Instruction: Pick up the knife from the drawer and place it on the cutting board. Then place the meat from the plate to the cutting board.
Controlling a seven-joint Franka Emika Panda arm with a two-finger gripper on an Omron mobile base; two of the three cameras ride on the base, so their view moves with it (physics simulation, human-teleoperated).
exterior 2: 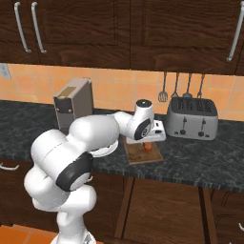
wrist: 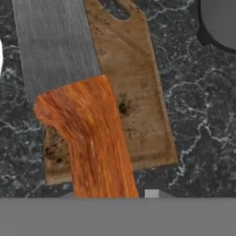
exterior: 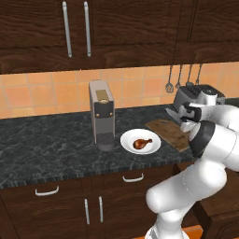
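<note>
Dark wood cabinets, orange tile backsplash, and a black marbled counter [exterior: 46, 144] running across. The knife [wrist: 73, 92] sits right in the gripper [exterior 2: 148, 147], jaws closed on its handle, hanging over the cutting board [wrist: 133, 101]. In the hand view the handle looks orange-brown with a streaky grain, curving into a broad, flat, brushed grey blade that reaches up across the board's left half. The board is a thin brown rectangle with darker grain blotches and a cut-out grip hole at its far end. It lies near the counter's front edge, between the plate [exterior: 128, 140] and the toaster [exterior 2: 191, 118]. The plate is round, white and shallow, just beside the board, carrying the glossy reddish-brown meat [exterior: 142, 143] with its pale bone end. A boxy grey coffee machine [exterior: 101, 114] stands just left of the plate. The arm rises, folds at the elbow and reaches forward, hand pointing down over the board. 4 thin metal utensils [exterior 2: 181, 88] hang on the tile above the toaster.
</note>
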